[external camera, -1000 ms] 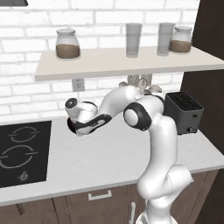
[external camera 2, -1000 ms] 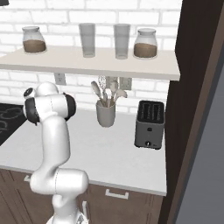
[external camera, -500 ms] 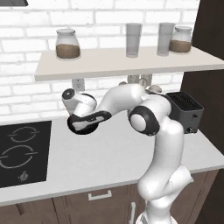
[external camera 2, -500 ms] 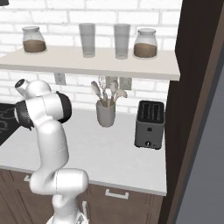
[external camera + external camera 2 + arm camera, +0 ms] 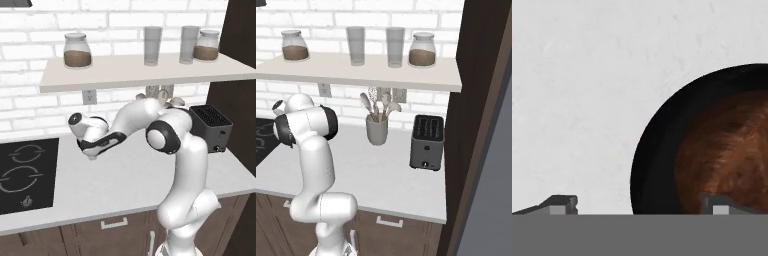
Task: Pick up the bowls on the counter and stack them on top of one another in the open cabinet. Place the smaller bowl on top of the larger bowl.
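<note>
Fingers spread wide, gripping nothing: in the hand view the two dark fingertips (image 5: 562,204) stand far apart at the bottom, one over bare white-grey worktop (image 5: 587,90), the other over the brown inside of the bowl. The gripper (image 5: 639,206) looks straight down on a single glossy bowl, black with a reddish-brown inside. So no stack is to be seen here yet; the bowl sits on the worktop, not on the long pale off-white wall shelf (image 5: 145,72) that serves as the open cabinet. In the left base view the white arm reaches low and left, its hand close above the worktop beside the black two-ring hob (image 5: 22,172); the bowl is hidden there. Step in hand, as I judge it: getting ready to grasp the bowl, fingers open at its rim. The next move probably calls for straddling the near rim of the bowl with one fingertip inside and one outside, closing, then lifting it to a free stretch of shelf between the glass jar of brown powder (image 5: 77,50) and the clear tumbler (image 5: 153,45). Risk: the bowl slipping from the fingers.
</note>
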Tool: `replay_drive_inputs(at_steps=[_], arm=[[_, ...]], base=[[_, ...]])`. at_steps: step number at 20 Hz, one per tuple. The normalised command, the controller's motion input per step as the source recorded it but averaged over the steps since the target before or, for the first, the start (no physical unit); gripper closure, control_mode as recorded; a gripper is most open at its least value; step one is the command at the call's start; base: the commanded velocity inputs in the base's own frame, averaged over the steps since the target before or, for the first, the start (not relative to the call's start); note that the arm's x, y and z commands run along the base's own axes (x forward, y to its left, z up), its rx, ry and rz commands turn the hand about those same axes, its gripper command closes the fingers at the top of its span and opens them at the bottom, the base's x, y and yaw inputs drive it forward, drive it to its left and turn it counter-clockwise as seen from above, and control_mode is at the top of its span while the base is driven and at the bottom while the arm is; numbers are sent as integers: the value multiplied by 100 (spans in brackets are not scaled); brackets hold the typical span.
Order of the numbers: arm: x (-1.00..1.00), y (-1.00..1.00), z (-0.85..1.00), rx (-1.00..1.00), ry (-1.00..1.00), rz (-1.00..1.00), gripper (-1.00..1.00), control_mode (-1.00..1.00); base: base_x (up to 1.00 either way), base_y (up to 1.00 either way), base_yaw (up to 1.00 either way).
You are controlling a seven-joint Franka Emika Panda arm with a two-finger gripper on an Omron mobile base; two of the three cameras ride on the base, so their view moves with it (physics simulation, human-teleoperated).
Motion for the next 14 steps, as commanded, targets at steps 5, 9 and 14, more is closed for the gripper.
replay_drive_inputs(at_steps=[5,9,14], arm=[[3,0,-31,-2,0,0,-100,-100],[4,0,-26,-1,0,0,-100,-100],[11,-7,-3,0,-6,-2,-100,-100]], base=[[0,0,0],[0,0,0],[0,0,0]])
